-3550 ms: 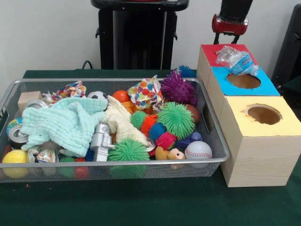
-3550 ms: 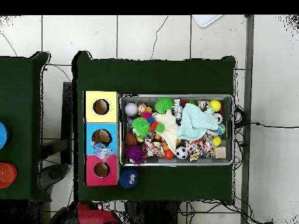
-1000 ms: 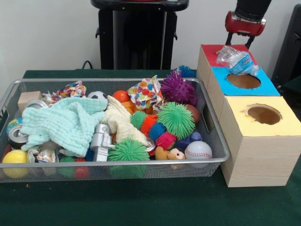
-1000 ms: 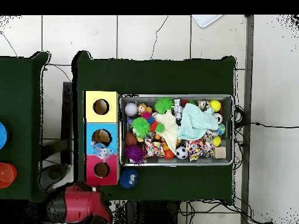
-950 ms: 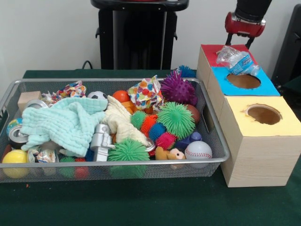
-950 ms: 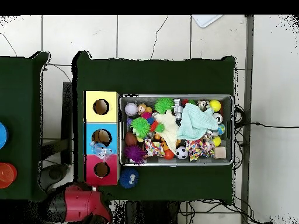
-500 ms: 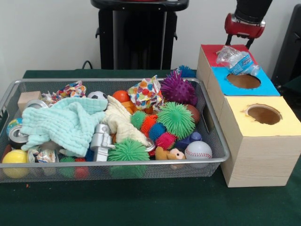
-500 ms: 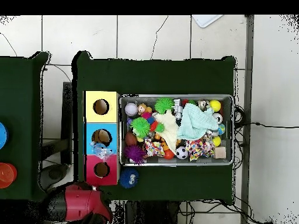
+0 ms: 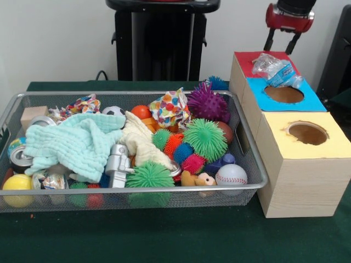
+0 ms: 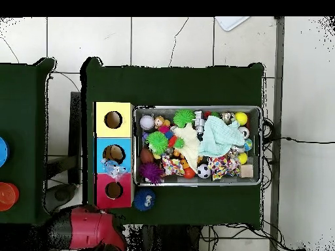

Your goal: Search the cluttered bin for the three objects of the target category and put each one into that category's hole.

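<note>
A see-through creased bottle with a blue label (image 9: 278,69) lies on the box tops, across the edge between the red top (image 9: 251,60) and the blue top; it also shows in the overhead view (image 10: 115,170). It hides the red top's hole in the front view. The hole (image 10: 114,190) shows uncovered in the overhead view. My gripper (image 9: 281,45) hangs above and behind the red top, open and empty, clear of the bottle. The wire mesh bin (image 9: 137,94) is full of toys. I cannot pick out other bottles in it.
The blue-topped hole (image 9: 283,93) and yellow-topped hole (image 9: 307,132) lie nearer the camera. The bin holds spiky balls (image 9: 205,139), a mint cloth (image 9: 77,142), a baseball (image 9: 231,175) and cans (image 9: 20,158). A blue spiky ball (image 10: 144,199) sits outside the bin. My red arm head (image 10: 88,229) shows at the table edge.
My gripper has moved right in the front view and then risen higher behind the red top. The bottle on the box tops and the bin's contents have not moved.
</note>
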`<action>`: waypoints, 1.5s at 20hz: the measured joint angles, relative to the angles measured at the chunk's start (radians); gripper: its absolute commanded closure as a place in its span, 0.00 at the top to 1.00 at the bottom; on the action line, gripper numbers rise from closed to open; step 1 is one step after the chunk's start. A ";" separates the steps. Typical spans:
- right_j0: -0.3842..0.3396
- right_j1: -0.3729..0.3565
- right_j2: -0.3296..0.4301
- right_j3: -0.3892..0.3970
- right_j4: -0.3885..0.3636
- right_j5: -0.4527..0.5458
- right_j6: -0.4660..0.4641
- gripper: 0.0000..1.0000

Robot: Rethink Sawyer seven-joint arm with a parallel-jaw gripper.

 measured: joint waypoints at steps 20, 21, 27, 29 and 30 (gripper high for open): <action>-0.090 -0.056 -0.002 -0.089 -0.066 0.045 0.000 1.00; -0.101 -0.045 -0.002 -0.100 -0.075 0.034 0.000 1.00; -0.142 -0.003 -0.001 -0.152 -0.106 0.019 0.000 1.00; -0.152 0.008 -0.001 -0.166 -0.111 0.020 0.000 1.00; -0.160 0.016 -0.001 -0.181 -0.118 0.019 0.000 1.00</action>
